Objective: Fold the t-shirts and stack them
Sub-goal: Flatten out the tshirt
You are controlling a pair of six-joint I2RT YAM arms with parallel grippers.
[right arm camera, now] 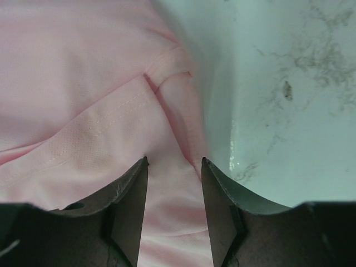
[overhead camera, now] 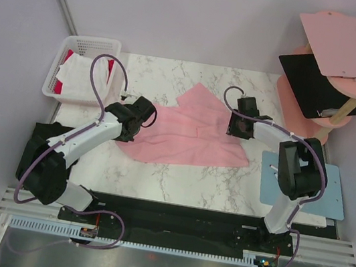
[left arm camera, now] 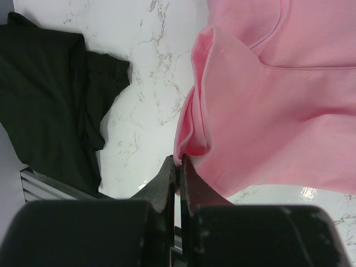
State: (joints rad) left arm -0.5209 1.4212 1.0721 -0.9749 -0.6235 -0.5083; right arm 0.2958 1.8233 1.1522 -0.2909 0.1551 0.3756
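A white, grey-veined marble table (overhead camera: 177, 181) carries the light pink t-shirt (overhead camera: 191, 135), soft fine-knit cloth spread rumpled across its middle. A black t-shirt (left arm camera: 50, 94) lies crumpled at the table's left edge. A white lattice basket (overhead camera: 94, 40) at the far left holds white and red shirts (overhead camera: 79, 74). The left claw (left arm camera: 179, 162) is pinched together on a raised fold at the pink shirt's left edge. The right claw (right arm camera: 174, 161) stands apart over the shirt's right side, below a stitched hem.
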